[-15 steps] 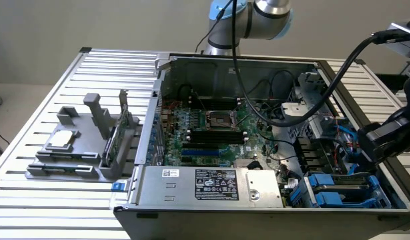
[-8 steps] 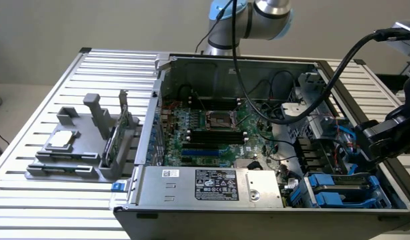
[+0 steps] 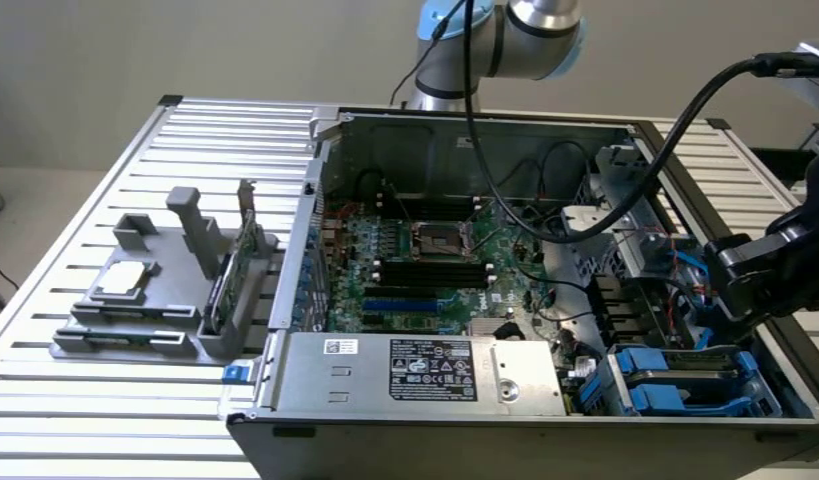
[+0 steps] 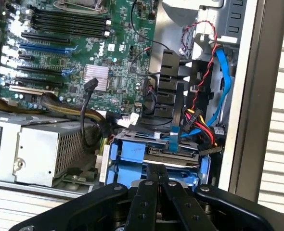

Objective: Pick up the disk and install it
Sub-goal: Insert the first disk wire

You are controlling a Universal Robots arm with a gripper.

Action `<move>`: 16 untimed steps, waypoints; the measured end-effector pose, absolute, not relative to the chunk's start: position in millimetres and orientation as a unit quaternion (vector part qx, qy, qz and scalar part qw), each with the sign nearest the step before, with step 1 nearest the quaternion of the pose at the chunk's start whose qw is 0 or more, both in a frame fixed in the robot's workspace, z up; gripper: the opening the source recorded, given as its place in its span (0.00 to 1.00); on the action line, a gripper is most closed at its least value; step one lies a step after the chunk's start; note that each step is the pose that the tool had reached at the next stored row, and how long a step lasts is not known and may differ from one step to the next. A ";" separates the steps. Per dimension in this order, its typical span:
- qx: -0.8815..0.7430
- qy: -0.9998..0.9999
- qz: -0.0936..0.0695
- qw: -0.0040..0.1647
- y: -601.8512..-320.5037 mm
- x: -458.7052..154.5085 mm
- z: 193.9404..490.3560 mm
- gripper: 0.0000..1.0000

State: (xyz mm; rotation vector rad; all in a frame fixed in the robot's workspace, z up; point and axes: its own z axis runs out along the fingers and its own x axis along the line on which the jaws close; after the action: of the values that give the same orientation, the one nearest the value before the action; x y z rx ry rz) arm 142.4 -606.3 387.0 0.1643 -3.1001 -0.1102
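White DELL logo [image 4: 97, 57] on the green motherboard [image 4: 60, 67], just beside its small heatsink [image 4: 96, 77], power supply label [image 3: 433, 368] print too small to read.

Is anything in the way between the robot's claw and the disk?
Nothing visible is. The shut gripper is close to the disk in its blue carrier, with a clear gap between them. The cables lie beyond the disk.

Disk [image 3: 681, 380] carrier was blue, top silver-grey. Gripper [image 4: 156, 174] was matt black. Mobo [image 3: 429, 262] was green w/ black & blue slots. PSU [image 3: 369, 378] silver, white-black label. Flat cable [image 4: 225, 82] blue. Table [image 3: 62, 400] silver, striped w/ slats. Fixture [image 3: 156, 305] grey.
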 end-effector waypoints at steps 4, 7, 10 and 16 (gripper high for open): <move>0.032 -0.999 -0.036 0.021 -606.3 142.4 386.9 0.11; 0.015 -0.999 -0.036 0.023 -606.3 142.4 386.7 0.11; -0.007 -0.999 -0.037 0.026 -606.4 142.4 386.5 0.11; -0.039 -0.998 -0.038 0.029 -606.4 142.4 386.2 0.11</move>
State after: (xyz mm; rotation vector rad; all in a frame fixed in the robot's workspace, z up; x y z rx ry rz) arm 142.4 -606.4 386.2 -0.1216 -3.0790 -0.1168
